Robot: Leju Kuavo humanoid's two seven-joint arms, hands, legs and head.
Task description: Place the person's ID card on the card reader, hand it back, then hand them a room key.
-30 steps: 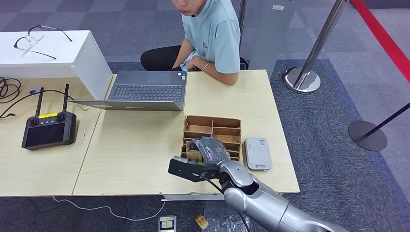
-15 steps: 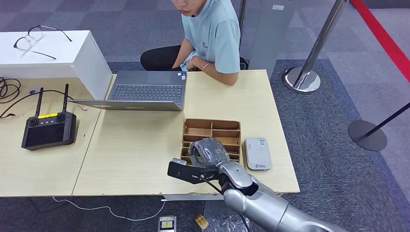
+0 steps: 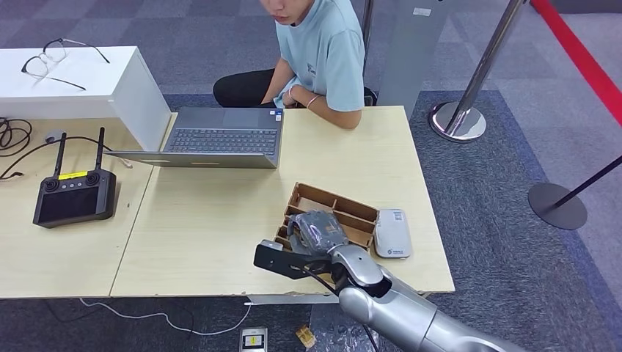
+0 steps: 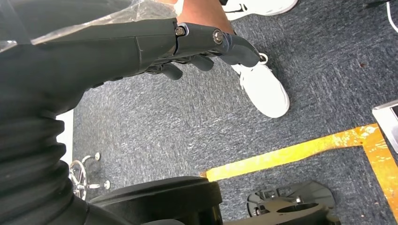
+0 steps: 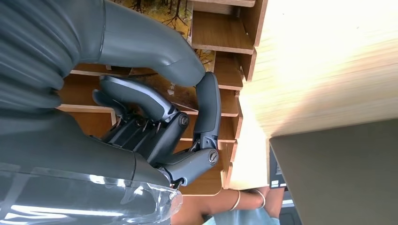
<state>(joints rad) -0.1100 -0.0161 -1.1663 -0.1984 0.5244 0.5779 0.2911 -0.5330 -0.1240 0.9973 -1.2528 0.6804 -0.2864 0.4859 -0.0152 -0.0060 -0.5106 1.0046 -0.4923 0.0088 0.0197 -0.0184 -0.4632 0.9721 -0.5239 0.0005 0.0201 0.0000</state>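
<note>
Beside the card reader (image 3: 391,232), right hand (image 3: 317,229) has its fingertips closed together at the tilted wooden organizer (image 3: 352,213).

Brown cardboard organizer (image 3: 345,213), white card reader (image 3: 392,233), pale wood table (image 3: 220,220), grey laptop (image 3: 220,138), black controller (image 3: 73,196).

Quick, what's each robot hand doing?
Left hand: holds nothing, fingers loosely curled.
Right hand: reaching into the wooden organizer; cannot tell if it grips a card.
</note>
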